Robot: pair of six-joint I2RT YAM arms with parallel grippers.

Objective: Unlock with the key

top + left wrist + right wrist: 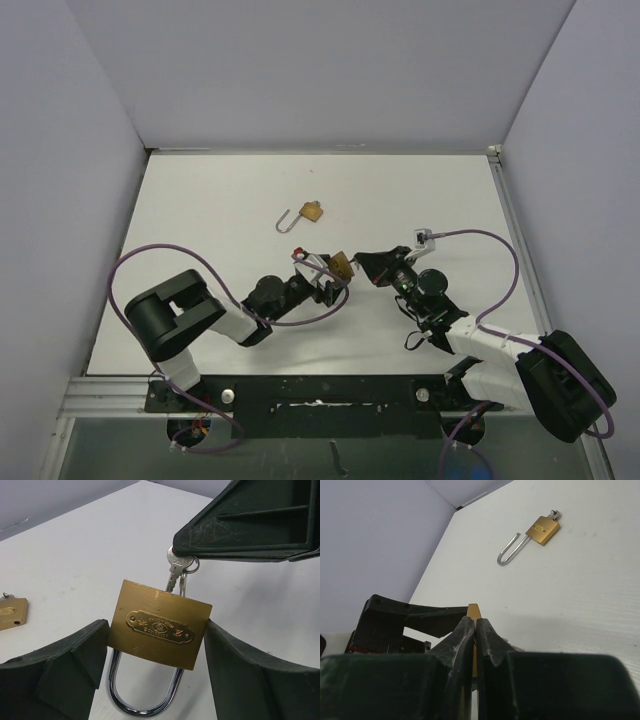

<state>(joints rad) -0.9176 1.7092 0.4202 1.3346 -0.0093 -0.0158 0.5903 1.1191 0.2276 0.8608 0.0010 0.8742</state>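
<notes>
My left gripper (336, 272) (156, 642) is shut on the sides of a brass padlock (160, 629), held above the table. Its steel shackle (142, 700) is closed and points towards the wrist. A silver key (175, 572) stands at the padlock's far end, its blade going into the body. My right gripper (362, 264) (476, 626) is shut on the key's head. In the right wrist view the key is hidden between the fingers and only the padlock's brass edge (473, 611) shows beyond them.
A second brass padlock (312, 211) with an open shackle (288, 220) lies on the white table farther back. It also shows in the right wrist view (543, 530) and at the left edge of the left wrist view (11, 613). Grey walls enclose the table.
</notes>
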